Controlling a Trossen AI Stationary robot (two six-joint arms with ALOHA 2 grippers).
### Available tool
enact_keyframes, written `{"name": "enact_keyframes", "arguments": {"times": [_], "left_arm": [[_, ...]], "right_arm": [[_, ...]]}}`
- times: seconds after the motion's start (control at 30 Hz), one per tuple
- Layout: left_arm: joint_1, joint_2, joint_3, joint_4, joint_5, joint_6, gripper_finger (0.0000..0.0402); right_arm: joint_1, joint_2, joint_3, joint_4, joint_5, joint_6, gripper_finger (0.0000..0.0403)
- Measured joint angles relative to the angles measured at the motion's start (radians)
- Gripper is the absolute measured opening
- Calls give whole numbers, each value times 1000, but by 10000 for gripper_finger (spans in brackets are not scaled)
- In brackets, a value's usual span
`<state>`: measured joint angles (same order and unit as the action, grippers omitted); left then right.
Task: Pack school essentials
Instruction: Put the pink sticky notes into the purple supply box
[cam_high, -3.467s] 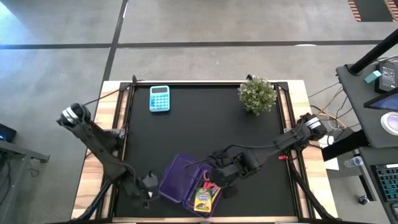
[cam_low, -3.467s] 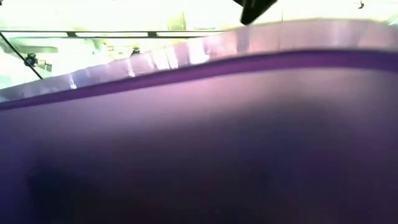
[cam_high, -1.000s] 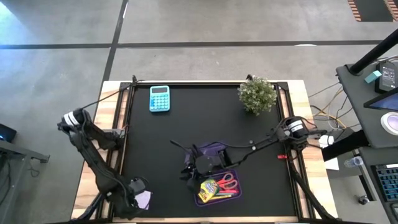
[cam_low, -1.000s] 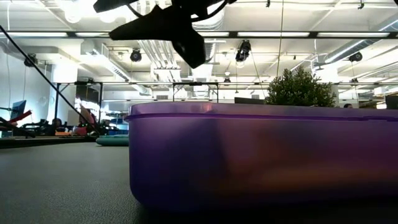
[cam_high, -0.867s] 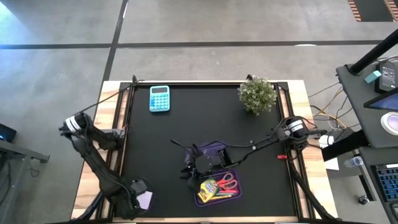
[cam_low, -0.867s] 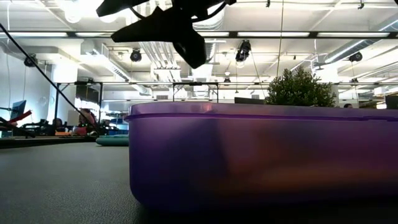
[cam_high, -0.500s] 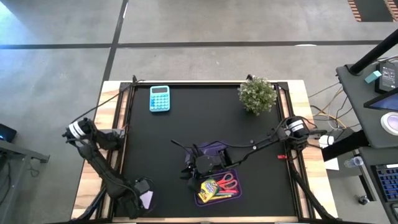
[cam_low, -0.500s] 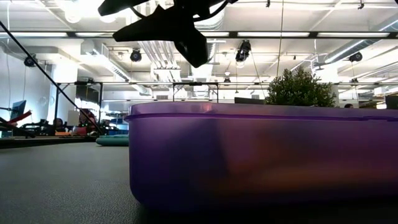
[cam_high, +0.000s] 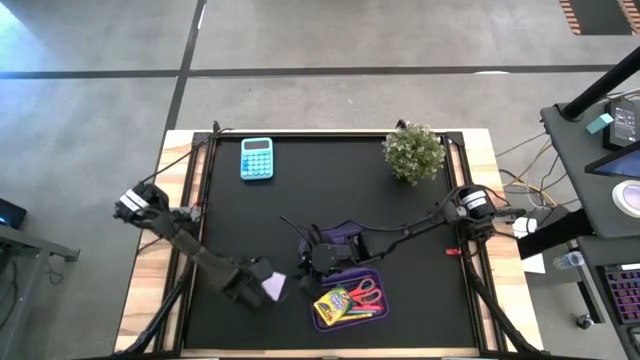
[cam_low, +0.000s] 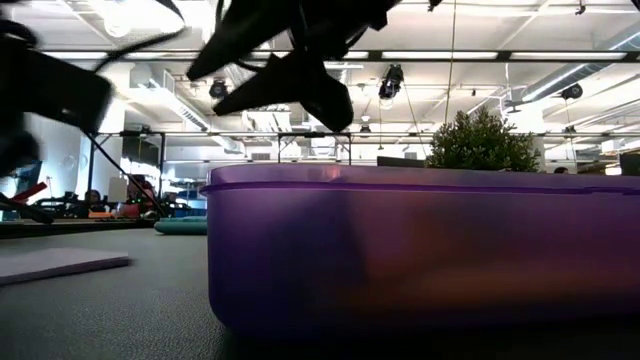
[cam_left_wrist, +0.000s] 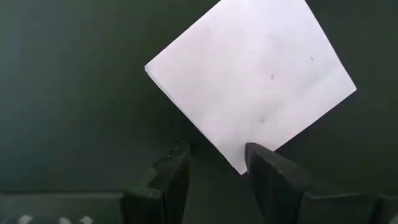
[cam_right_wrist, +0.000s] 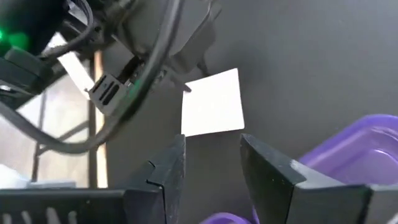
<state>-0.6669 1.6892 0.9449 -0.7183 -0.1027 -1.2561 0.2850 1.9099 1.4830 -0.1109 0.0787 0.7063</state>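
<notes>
Two arms busy: our left fingers (cam_high: 262, 287), parted, have slid the pad (cam_high: 273, 288) in to 9 o'clock of case (cam_high: 372, 311); right fingers (cam_high: 308, 262) parted, empty. Pad next.

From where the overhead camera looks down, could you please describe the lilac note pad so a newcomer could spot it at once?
Start at the purple case near the black table's front edge. Just to its left, at the left gripper, lies the note pad. It is the only flat, pale lilac square, lying alone outside the case.
</notes>
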Motion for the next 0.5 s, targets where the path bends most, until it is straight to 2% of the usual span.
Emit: {"name": "enact_keyframes", "arguments": {"times": [0.13, 0.27, 0.37, 0.5], "left_arm": [[52, -20, -1, -2, -33, 74, 141], [52, -102, 2, -6, -87, 104, 141], [35, -193, -3, 2, -115, 81, 141], [16, -282, -43, -10, -166, 13, 141]], "right_arm": [[-11, 0, 0, -53, -8, -16, 151], [-14, 0, 0, -86, -9, -120, 163], [-14, 0, 0, -83, -12, -229, 165], [-13, 10, 0, -62, -11, -246, 153]]}}
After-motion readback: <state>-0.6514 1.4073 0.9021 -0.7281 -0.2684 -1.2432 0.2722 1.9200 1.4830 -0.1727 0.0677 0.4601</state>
